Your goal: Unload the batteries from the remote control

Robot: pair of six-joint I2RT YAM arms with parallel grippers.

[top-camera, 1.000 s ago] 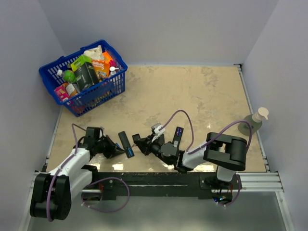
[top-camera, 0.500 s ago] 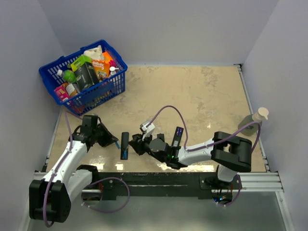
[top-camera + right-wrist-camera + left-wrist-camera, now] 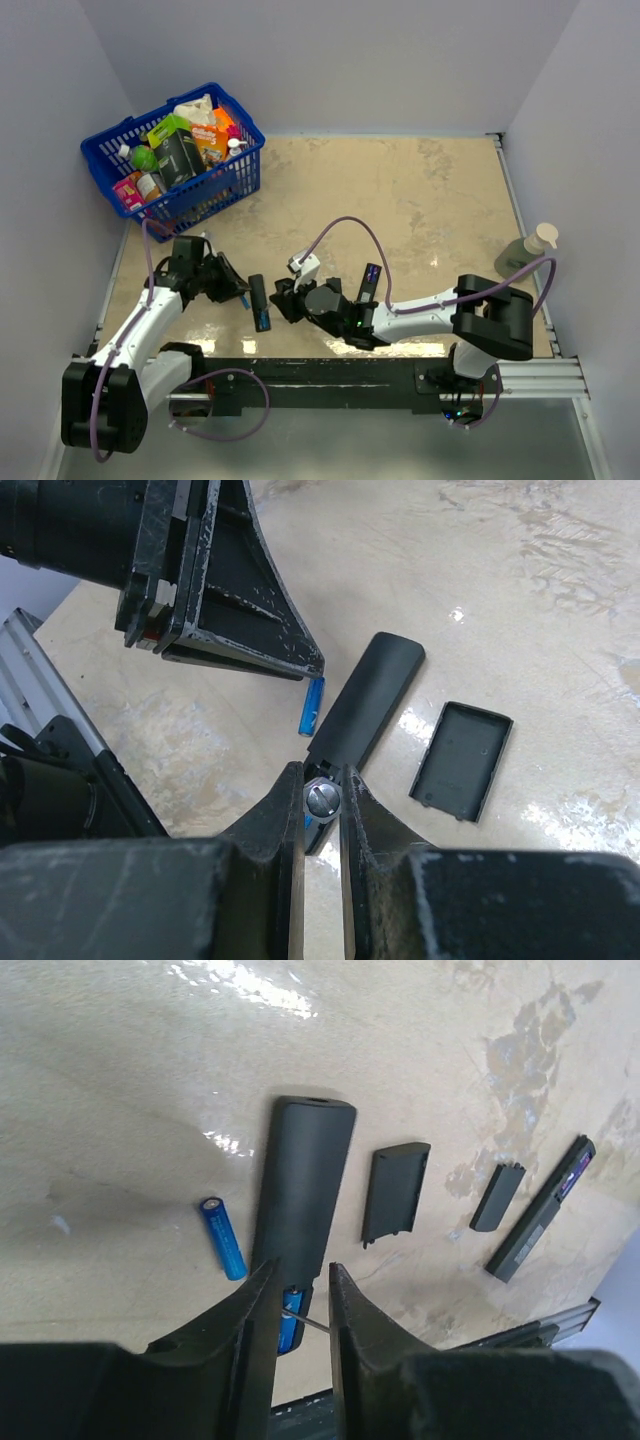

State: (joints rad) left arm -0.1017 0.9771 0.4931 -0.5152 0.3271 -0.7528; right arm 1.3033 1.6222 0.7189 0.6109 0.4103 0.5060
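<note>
Batteries [image 3: 222, 1238] are our concern. One lies loose on the surface [image 3: 120, 1110], just left of the remote control [image 3: 300, 1190] in the left wrist view. The seated battery [image 3: 289, 1328] sits in the open compartment at the remote's lower end, bottom centre of that frame, beside the thin metal shaft of a tool. We judge one cell out and one to go.

Our left hand [image 3: 302, 1272] hangs by the loose battery, its fingers narrowly parted with nothing between them. We think it is going to grip the remote's body. Our right hand [image 3: 320, 780] frames the open end at the lower centre of the right wrist view. We cannot tell whether it clamps the remote or only hovers, though bracing the body would make sense. Two black covers [image 3: 395, 1190] lie to the right, out of the way.
</note>
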